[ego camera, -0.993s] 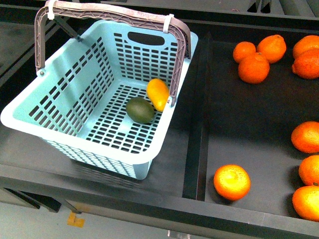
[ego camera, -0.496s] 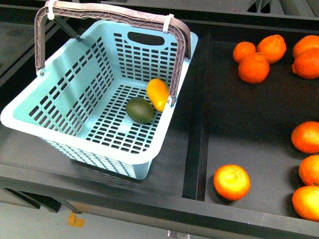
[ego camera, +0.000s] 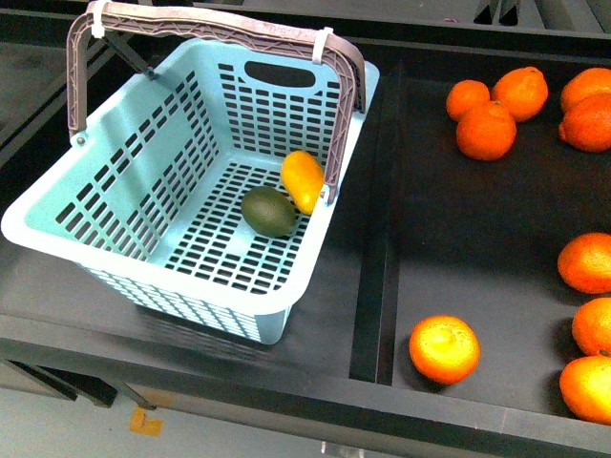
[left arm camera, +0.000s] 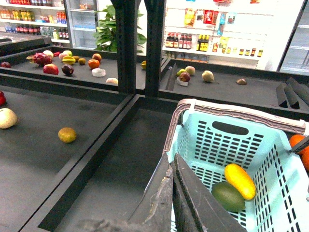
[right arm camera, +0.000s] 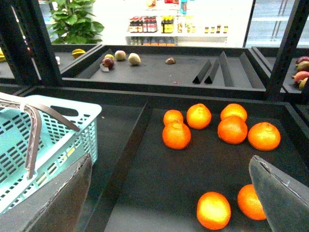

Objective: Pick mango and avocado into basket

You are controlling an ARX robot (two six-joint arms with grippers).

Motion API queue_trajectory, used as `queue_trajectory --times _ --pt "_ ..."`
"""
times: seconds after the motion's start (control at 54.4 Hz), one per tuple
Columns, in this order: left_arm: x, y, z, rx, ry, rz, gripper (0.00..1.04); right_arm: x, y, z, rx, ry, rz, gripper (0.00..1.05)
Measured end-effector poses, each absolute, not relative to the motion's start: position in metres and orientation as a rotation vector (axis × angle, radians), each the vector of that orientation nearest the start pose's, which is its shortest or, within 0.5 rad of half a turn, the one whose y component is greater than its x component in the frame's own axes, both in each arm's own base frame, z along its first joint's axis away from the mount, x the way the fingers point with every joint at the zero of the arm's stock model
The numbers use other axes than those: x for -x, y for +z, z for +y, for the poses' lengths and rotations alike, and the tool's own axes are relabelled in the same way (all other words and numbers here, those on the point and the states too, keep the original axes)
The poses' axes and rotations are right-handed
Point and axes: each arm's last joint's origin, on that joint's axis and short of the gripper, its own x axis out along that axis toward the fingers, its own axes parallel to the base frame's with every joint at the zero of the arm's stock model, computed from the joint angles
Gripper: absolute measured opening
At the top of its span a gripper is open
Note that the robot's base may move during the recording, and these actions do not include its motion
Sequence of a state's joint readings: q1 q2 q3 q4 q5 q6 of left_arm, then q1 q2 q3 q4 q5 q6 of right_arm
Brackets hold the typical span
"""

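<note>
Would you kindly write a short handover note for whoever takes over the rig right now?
Left pincer: shut, empty, hanging beside the basket.
Right pincer: open, empty, above the oranges' tray.
Mango and avocado: both lie on the basket floor, touching, near the right wall.
Done: both fruits are in the basket.
Left: no picking, as far as the views show; the arms are out of the front view.

Black metal display shelving (ego camera: 382, 286) with raised dividers fills the front view. Beyond it, in the wrist views only, a potted green plant (right arm camera: 75, 21), bottle shelves (left arm camera: 212, 43) along a brightly lit white rear wall; pale floor (ego camera: 57, 429) lower left in the front view
</note>
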State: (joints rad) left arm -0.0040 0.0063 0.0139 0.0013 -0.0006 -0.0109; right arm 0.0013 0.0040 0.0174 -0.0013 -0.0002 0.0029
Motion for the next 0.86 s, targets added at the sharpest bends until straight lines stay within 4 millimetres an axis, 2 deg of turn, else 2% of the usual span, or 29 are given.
queue_trajectory --times 0.294,0.386,0.533,0.607,0.643,0.68,0.864 --pt "-0.0972 0.1679 -0.0004 0.012 -0.004 -0.009 0.03 -0.0969 0.1690 0.0001 -0.003 0.002 -0.012 0.96" --pt "-0.0972 0.1679 -0.0004 0.011 -0.004 -0.009 0.27 -0.0969 0.1690 0.0001 -0.003 0.002 -0.012 0.96" --pt "-0.0972 0.1679 -0.0004 0.011 -0.004 -0.009 0.69 -0.0969 0.1690 0.0001 -0.003 0.002 -0.012 0.96" --pt "-0.0972 0.1679 -0.0004 0.011 -0.003 -0.009 0.84 -0.0969 0.1690 0.0001 -0.003 0.002 -0.012 0.96" --pt "-0.0972 0.1679 -0.0004 0.011 -0.003 -0.009 0.94 -0.0969 0.1690 0.0001 -0.003 0.002 -0.012 0.96" --pt "-0.0972 0.1679 -0.0004 0.010 -0.004 -0.009 0.97 -0.0969 0.1690 0.0001 -0.003 0.002 -0.012 0.96" --pt "-0.0972 0.1679 -0.0004 0.010 -0.004 -0.009 0.96 -0.0969 0.1690 0.0001 -0.003 0.002 -0.012 0.96"
